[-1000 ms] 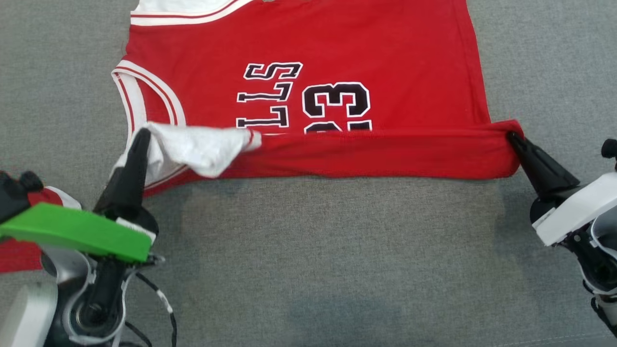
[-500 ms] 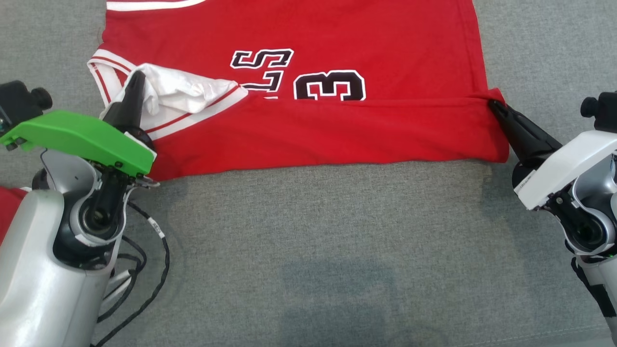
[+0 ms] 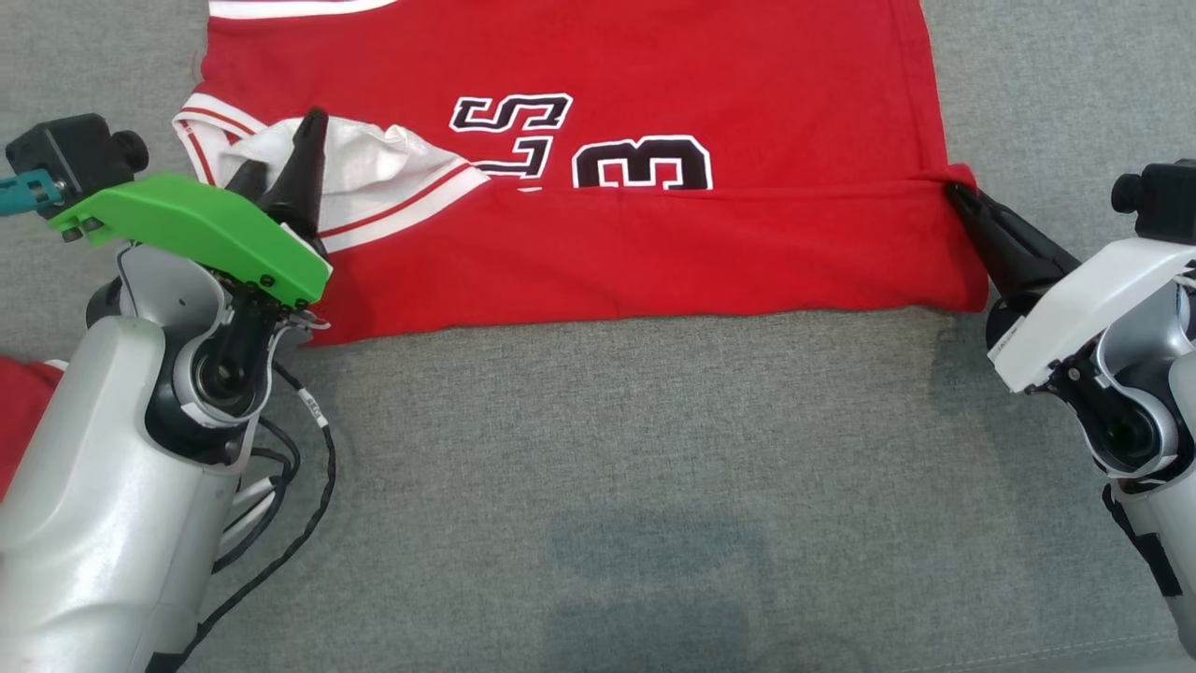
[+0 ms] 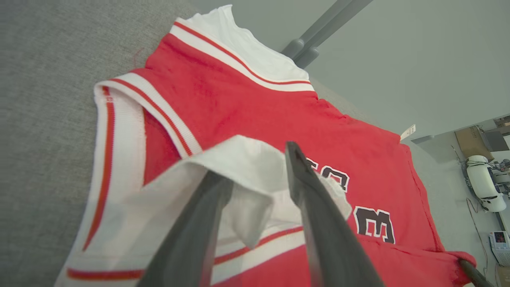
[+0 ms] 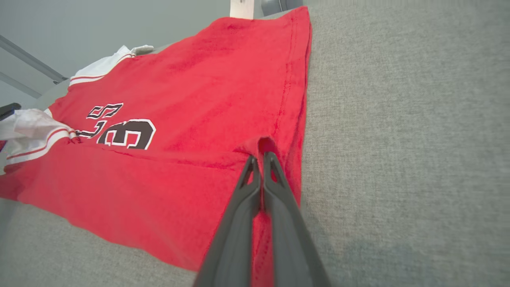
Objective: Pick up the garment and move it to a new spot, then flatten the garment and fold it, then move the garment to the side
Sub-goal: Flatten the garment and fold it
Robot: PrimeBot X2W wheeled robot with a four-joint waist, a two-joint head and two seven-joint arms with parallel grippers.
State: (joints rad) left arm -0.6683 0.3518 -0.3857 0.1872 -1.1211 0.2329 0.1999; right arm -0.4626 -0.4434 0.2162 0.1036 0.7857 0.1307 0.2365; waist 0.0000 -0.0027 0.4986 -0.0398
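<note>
Left pincer [image 3: 283,145] parted, right pincer [image 3: 955,190] clamped tight.

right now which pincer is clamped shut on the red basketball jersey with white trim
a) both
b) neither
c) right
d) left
c: the right pincer has its two dark fingers pressed together on the folded corner of the red basketball jersey, while the left pincer stands with its fingers apart over the jersey's white edge.
</note>
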